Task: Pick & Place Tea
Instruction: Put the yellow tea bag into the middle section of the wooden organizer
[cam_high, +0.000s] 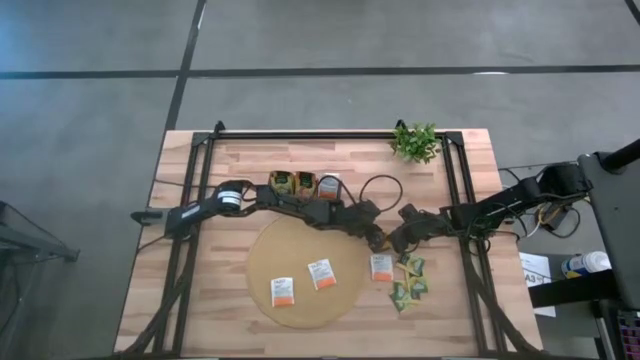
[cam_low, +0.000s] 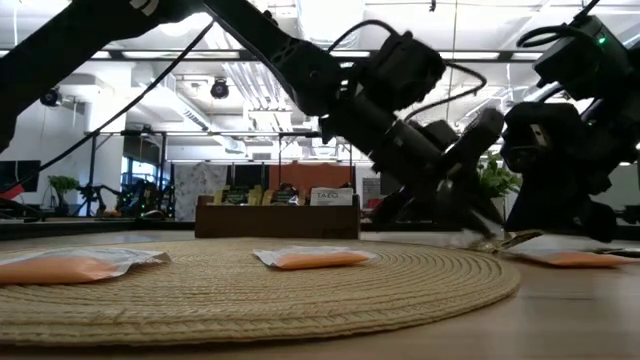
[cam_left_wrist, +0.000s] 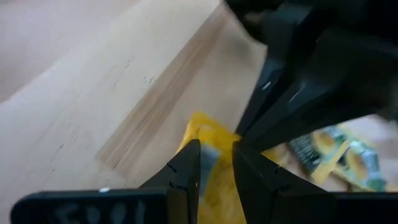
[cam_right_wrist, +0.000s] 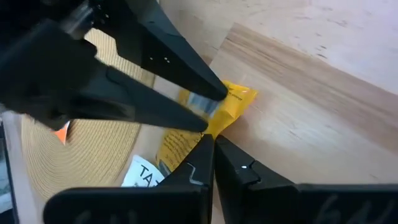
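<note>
Wooden table (cam_high: 220, 300) with a round tan mat (cam_high: 300, 305). Just off the mat's right edge, a yellow tea sachet (cam_right_wrist: 231, 99) is pinched by the clenched right gripper (cam_right_wrist: 210, 142), with the left gripper part open around it, both meeting at mid-table.

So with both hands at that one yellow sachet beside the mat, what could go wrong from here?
1. Only the right hand is shut on the yellow sachet, with the left hand part open around it; if they pull apart, it may tear or slip out of the right hand's grip.
2. The two arms meet very close together near the edge of the mat, so a small move could knock them together.
3. Other sachets lie just beside them and could be swept aside.
</note>
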